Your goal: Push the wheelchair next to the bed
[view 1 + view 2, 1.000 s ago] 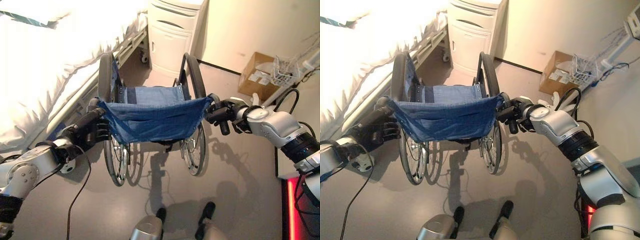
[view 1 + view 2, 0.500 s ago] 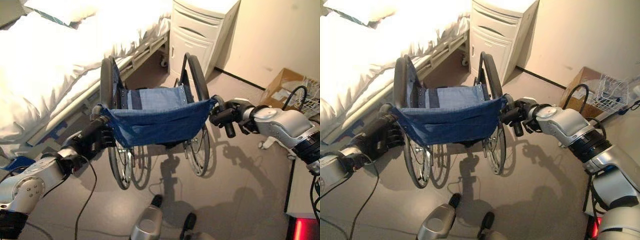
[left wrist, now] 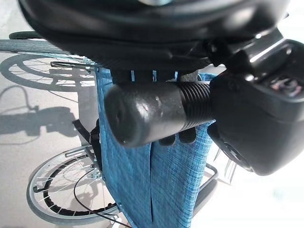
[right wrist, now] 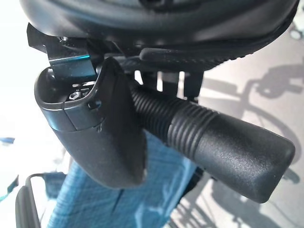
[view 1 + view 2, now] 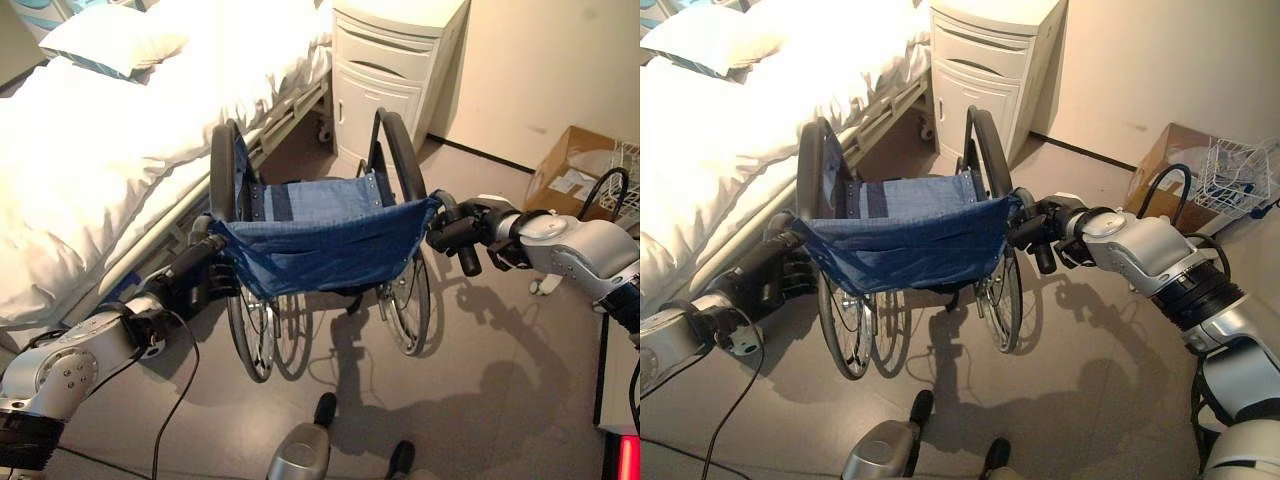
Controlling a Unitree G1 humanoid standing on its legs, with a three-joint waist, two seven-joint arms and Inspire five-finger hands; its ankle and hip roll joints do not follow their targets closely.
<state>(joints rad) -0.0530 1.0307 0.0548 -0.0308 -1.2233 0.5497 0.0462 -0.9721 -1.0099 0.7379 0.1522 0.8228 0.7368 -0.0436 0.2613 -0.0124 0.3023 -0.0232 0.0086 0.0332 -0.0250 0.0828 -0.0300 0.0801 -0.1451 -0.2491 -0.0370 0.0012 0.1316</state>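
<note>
Wrist views show each hand wrapping a wheelchair grip.

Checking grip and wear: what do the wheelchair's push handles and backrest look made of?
The push handle in the right hand looks like black ribbed rubber, matte. The backrest looks like woven blue fabric: visible weave, seams, sagging folds.

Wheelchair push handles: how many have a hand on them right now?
2. The left hand grips the left push handle; the right hand grips the right push handle, behind the blue backrest.
</note>
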